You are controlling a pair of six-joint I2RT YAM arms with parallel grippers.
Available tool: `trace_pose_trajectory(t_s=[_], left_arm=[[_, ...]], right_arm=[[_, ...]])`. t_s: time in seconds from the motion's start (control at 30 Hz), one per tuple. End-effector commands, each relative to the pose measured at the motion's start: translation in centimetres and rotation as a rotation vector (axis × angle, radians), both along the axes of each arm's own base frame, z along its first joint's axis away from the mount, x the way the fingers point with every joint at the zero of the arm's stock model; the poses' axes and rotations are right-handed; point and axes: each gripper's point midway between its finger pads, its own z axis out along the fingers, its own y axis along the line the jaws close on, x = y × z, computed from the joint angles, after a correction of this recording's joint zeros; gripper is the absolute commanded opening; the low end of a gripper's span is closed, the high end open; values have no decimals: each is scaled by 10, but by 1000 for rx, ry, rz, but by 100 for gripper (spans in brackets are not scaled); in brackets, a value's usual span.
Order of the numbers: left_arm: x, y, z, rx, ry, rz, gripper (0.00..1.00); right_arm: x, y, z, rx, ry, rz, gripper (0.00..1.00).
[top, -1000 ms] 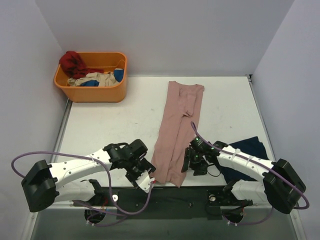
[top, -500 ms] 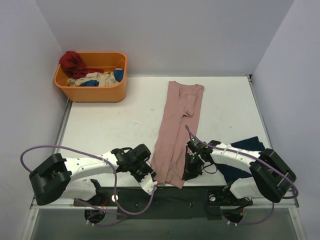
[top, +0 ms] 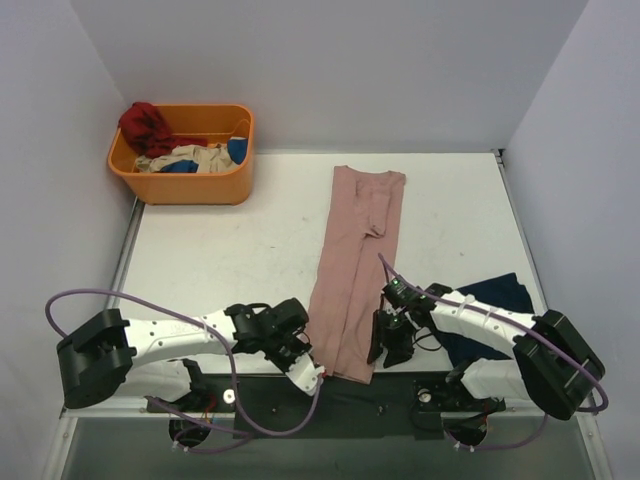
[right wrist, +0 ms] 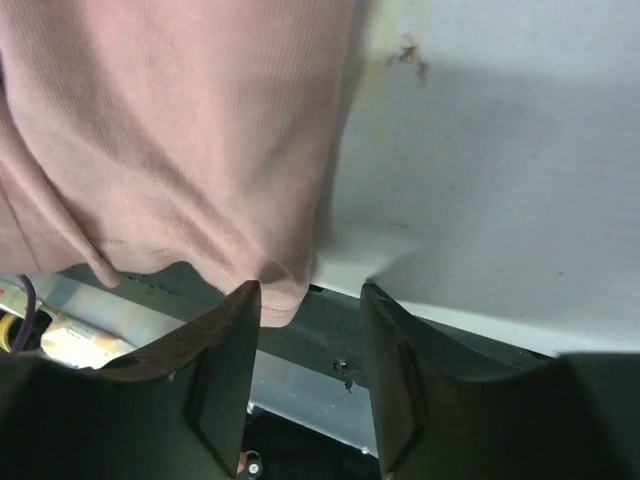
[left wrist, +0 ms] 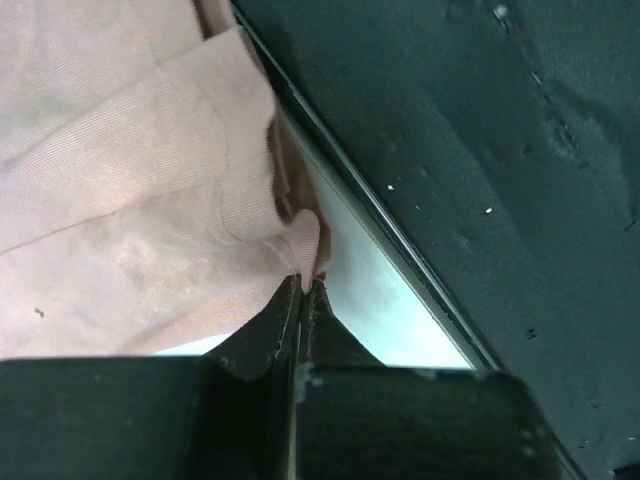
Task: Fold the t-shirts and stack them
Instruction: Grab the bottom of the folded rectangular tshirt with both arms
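Note:
The dusty-pink t-shirt (top: 355,262) lies folded into a long narrow strip from the table's back to its front edge. My left gripper (top: 312,366) sits at the strip's near left corner, shut on a pinch of pink cloth (left wrist: 300,240). My right gripper (top: 385,345) is at the near right corner, jaws open, with the pink hem (right wrist: 275,300) hanging over the table edge by its left finger and nothing clamped. The dark navy t-shirt (top: 490,305) lies folded flat at the front right, partly under the right arm.
An orange basket (top: 185,185) with red, beige and blue clothes stands at the back left. White walls close in the table on three sides. The black front rail (left wrist: 480,150) runs just below the shirt's near end.
The left gripper has closed on the shirt's near left corner. The right gripper slid down to the near right corner; it closed, then opened again. The shirt's near end shifted slightly.

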Motion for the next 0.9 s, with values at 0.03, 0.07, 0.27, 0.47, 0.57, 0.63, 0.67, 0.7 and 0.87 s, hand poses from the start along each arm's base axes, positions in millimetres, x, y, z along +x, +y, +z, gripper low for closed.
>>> trace_pose_trajectory(t_s=[0.03, 0.07, 0.27, 0.47, 0.57, 0.63, 0.67, 0.7, 0.87], left_arm=[[-10, -15, 26, -53, 116, 113, 0], [-10, -18, 28, -60, 119, 114, 0], [-6, -22, 35, -83, 108, 137, 0], [19, -13, 68, -66, 170, 261, 0], [44, -15, 90, -91, 195, 323, 0], [60, -24, 106, -119, 182, 340, 0], [68, -29, 110, -136, 171, 356, 0], [81, -34, 113, -148, 167, 381, 0], [147, -49, 128, -167, 206, 525, 0]], right_arm=[[-18, 9, 1, 56, 72, 16, 47], [-20, 10, 1, 56, 76, 25, 47], [-39, 28, -10, 114, 161, 36, 24], [-18, 28, 33, 200, 105, 2, 0], [10, 18, 56, 215, 28, -45, 0], [25, 16, 67, 219, 0, -48, 0], [33, 16, 72, 214, -9, -20, 0], [41, 13, 76, 209, -13, -39, 0], [109, -4, 89, 194, -89, -100, 0]])
